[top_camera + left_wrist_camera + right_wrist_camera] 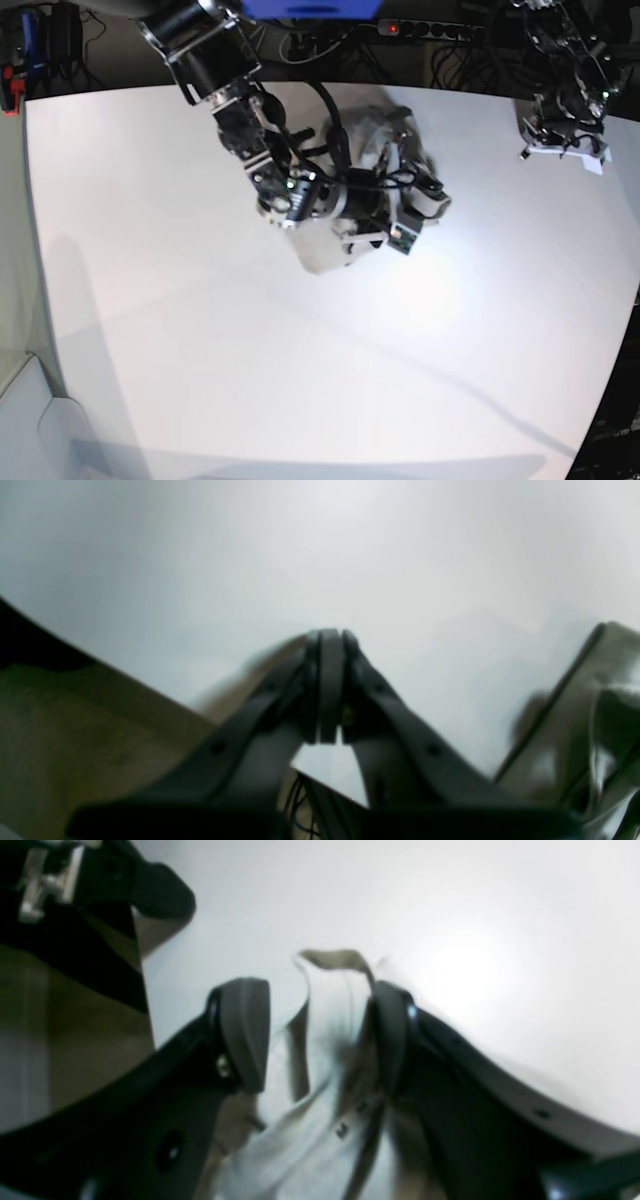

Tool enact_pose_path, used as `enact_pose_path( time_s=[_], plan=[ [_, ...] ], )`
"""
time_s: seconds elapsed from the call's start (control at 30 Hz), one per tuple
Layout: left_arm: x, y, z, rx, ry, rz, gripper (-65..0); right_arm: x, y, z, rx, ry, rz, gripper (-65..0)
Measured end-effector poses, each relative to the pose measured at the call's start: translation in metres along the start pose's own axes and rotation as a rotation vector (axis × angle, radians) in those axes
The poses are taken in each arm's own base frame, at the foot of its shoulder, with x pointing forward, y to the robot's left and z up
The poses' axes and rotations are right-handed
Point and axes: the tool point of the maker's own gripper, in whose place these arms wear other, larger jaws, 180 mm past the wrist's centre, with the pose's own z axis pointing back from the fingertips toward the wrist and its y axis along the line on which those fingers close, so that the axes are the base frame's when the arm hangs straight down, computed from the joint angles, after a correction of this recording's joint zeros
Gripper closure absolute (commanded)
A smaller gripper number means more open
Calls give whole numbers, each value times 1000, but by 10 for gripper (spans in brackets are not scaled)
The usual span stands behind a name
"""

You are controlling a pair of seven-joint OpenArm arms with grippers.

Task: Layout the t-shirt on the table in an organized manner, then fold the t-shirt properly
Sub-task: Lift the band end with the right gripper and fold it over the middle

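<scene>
The t-shirt (pixel 325 255) lies crumpled in a pale heap on the white table (pixel 200 330), at the middle of its far half. My right arm reaches over the heap from the back left and hides much of it. My right gripper (pixel 405 205) hangs above the heap. In the right wrist view the right gripper (pixel 320 1035) is open, and a fold of the t-shirt (pixel 330 1010) rises between its dark fingers (pixel 245 1035). My left gripper (pixel 330 637) is shut, pads pressed together with nothing between them, above bare table (pixel 350 555). The left arm (pixel 565 95) stays at the table's back right edge.
A power strip with cables (pixel 430 28) lies beyond the table's far edge. A small white bracket is fixed to the left gripper at the back right. The table's edge and brownish floor (pixel 75 730) show at the left of the left wrist view.
</scene>
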Motion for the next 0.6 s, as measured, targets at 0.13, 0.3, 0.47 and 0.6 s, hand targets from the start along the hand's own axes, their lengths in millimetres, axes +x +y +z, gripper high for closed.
enact_pose_path(
  time_s=[0.13,0.3,0.47,0.6],
  plan=[
    [-5,7,6,18,0,-17,0,7,-14,-12,4,-32,-30,-332],
    [-12,15,16,55,15,-47,0,23,-20,-11,-4,-96,-18,-335],
    [-10,12,17,47,10,-50,0,78,-34,15,-112,-252,37,-335],
    [-10,12,17,49,8,-51,0,78,-26,35,-131,-277,78,-333]
  ],
)
